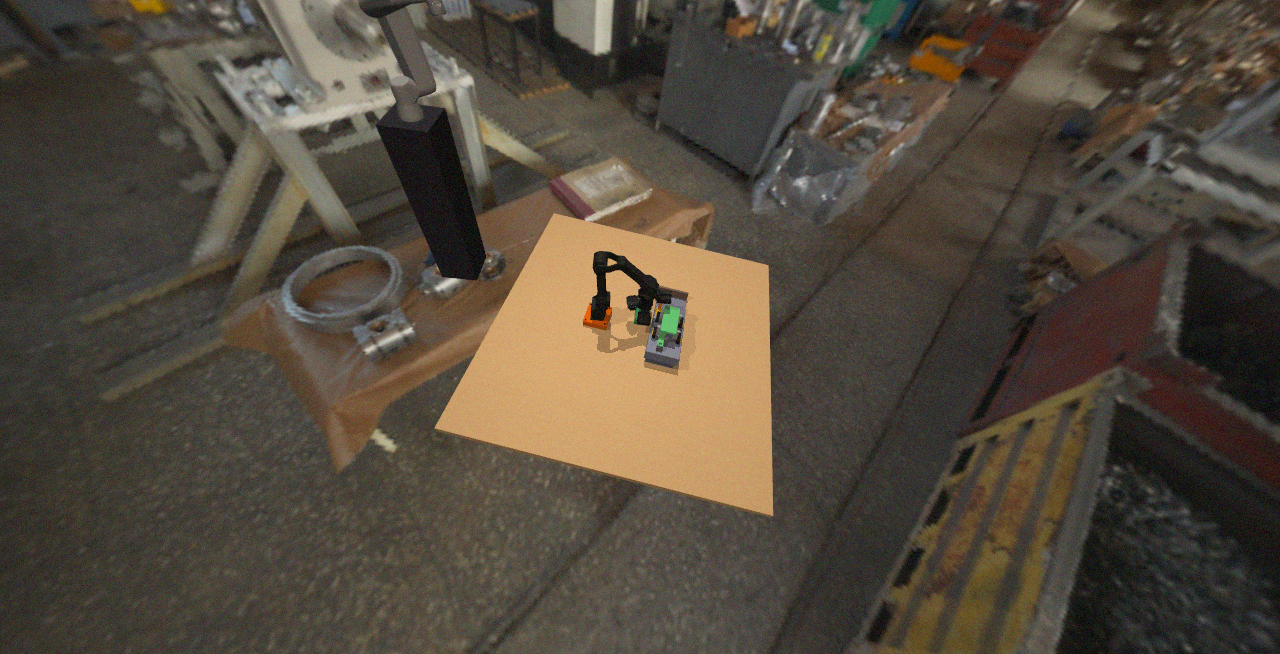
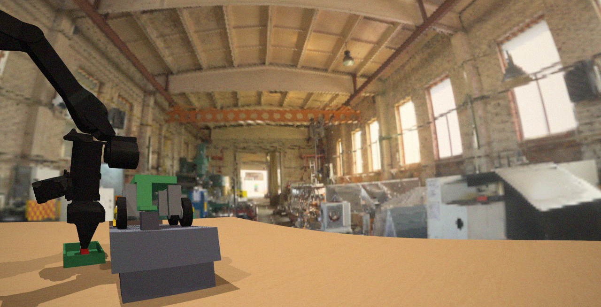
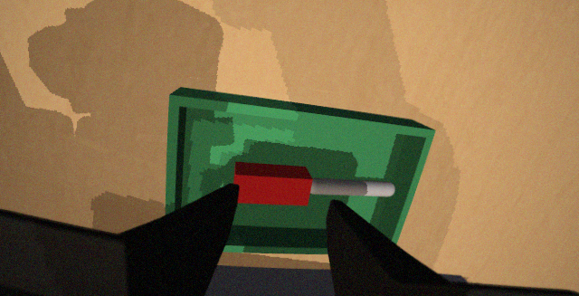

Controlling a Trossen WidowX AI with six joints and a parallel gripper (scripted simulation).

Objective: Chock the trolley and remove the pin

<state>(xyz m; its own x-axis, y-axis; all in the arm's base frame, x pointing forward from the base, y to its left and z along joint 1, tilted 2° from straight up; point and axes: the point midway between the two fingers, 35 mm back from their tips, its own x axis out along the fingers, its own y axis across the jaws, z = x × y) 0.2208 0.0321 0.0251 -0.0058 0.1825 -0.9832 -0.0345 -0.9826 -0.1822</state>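
The stop pin, with its red head (image 2: 84, 251) (image 3: 271, 190) and grey shaft (image 3: 339, 187), lies on its side in the green tray (image 2: 84, 260) (image 3: 174, 151). My gripper (image 2: 84, 247) (image 3: 283, 202) is partly open and low over the tray. Its fingertips stand apart beside the head, with nothing gripped. The trolley (image 1: 670, 320) (image 2: 144, 195) stands on the grey ramp (image 1: 662, 361) (image 2: 164, 248). The chock is largely hidden; a sliver of orange and yellow (image 2: 114, 222) shows by the trolley's left wheels in the exterior view, and its contact with a wheel cannot be seen.
The ramp stands close beside the tray, on the trolley's side. A grey block (image 2: 149, 221) rises at the ramp's near end. The arm's orange base (image 1: 597, 317) stands on the wooden table top (image 1: 572, 417), across the tray from the ramp.
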